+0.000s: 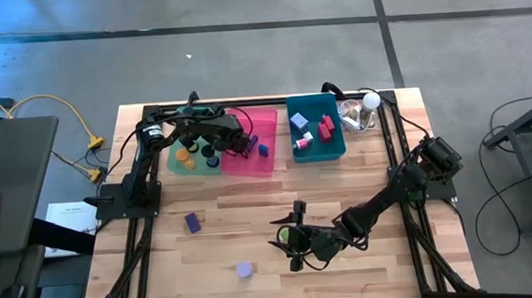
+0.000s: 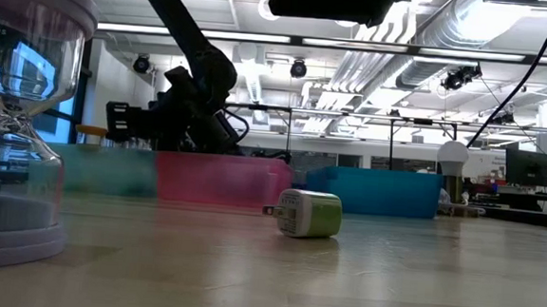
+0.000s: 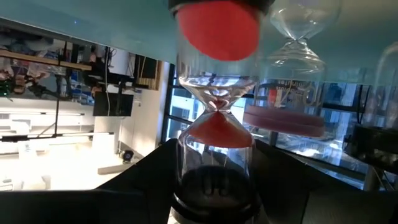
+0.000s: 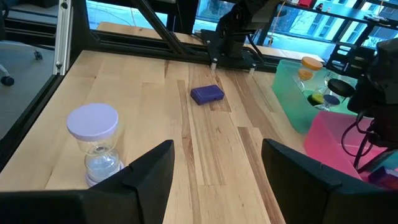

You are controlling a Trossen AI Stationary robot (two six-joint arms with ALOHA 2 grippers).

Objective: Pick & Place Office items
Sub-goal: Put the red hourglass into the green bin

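My left gripper [image 1: 215, 151] reaches level over the green bin [image 1: 175, 167] at the far left. It is shut on an hourglass [image 3: 215, 124] with red sand and black caps, which stands upright between its fingers. My right gripper [image 4: 217, 180] hangs open above the table's middle with nothing between its fingers. A white and green charger [image 2: 308, 214] lies on the wood just below it. A lavender-capped hourglass [image 4: 93, 143] stands near the front edge. A purple block [image 4: 207, 94] lies flat to its far left. My left gripper has the hourglass's black end cap [image 3: 214, 196] between its two fingers [image 3: 134, 180], coming at it nearly level. The cap fills the gap from finger to finger. The picture's lower edge cuts off the place of contact. I cannot see whether the hourglass rests on the bin's floor.
The pink bin [image 1: 267, 130] sits beside the green one, and the teal bin [image 1: 316, 108] with red and pink blocks sits further right. A white ball-topped clear gadget [image 1: 366, 106] stands at the far right corner. An orange-capped hourglass stands in the green bin.
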